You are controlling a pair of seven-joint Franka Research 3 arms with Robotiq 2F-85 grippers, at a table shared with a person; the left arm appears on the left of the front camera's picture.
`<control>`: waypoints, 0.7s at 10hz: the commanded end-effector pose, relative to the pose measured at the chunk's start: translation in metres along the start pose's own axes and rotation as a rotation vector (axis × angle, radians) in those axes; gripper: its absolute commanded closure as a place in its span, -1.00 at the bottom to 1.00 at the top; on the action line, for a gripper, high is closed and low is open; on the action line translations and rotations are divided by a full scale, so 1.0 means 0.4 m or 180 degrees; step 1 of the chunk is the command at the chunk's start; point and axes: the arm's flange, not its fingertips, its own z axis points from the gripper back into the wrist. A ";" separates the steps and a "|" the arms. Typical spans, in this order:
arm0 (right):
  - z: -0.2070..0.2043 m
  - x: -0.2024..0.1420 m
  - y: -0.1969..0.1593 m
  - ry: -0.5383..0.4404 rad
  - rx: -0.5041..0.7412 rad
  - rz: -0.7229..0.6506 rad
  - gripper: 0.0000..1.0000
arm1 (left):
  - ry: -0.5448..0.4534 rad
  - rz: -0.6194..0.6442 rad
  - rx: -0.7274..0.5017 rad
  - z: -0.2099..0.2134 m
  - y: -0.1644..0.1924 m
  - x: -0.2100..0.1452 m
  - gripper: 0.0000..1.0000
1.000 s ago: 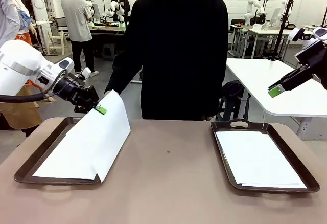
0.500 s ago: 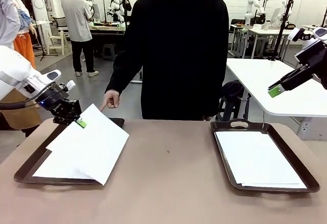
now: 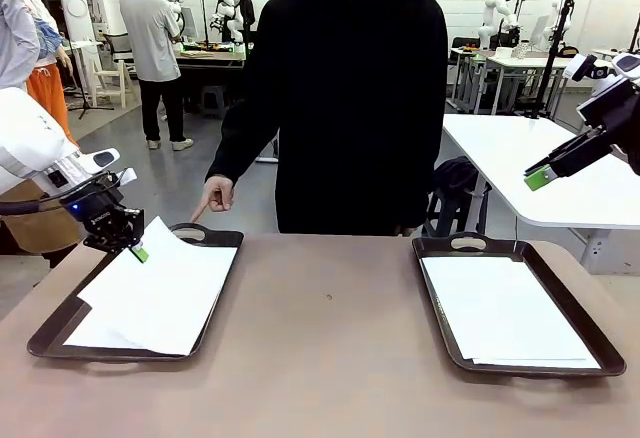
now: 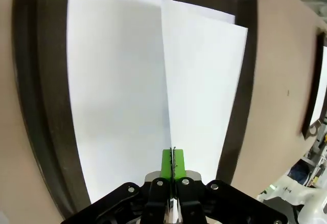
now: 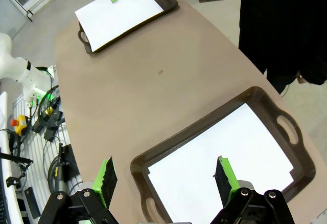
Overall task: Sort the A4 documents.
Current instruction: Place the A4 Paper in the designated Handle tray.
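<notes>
Two dark trays sit on the table, one [image 3: 215, 238] at 9 o'clock, one [image 3: 530, 248] at 3. Each holds white sheets [image 3: 160, 293] [image 3: 505, 308]; the exact number cannot be told.

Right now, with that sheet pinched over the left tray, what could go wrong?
1. The left gripper is shut on the sheet by one edge; released now, it may settle askew on the paper beneath.
2. Its near corner reaches the left tray's rim and could end up lapping over it.
3. The person's hand points close by; a swing risks contact.
</notes>
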 end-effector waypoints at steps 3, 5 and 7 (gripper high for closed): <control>-0.002 0.000 0.002 0.0006 0.0013 0.0002 -1.00 | -0.0020 0.0152 0.0234 -0.005 0.001 0.023 0.98; -0.002 0.000 0.002 0.0006 0.0013 0.0002 -1.00 | -0.0005 0.0167 0.0313 -0.007 0.002 0.022 0.62; -0.002 0.000 0.002 0.0006 0.0013 0.0002 -1.00 | 0.0012 0.0189 0.0468 0.006 -0.002 0.018 0.25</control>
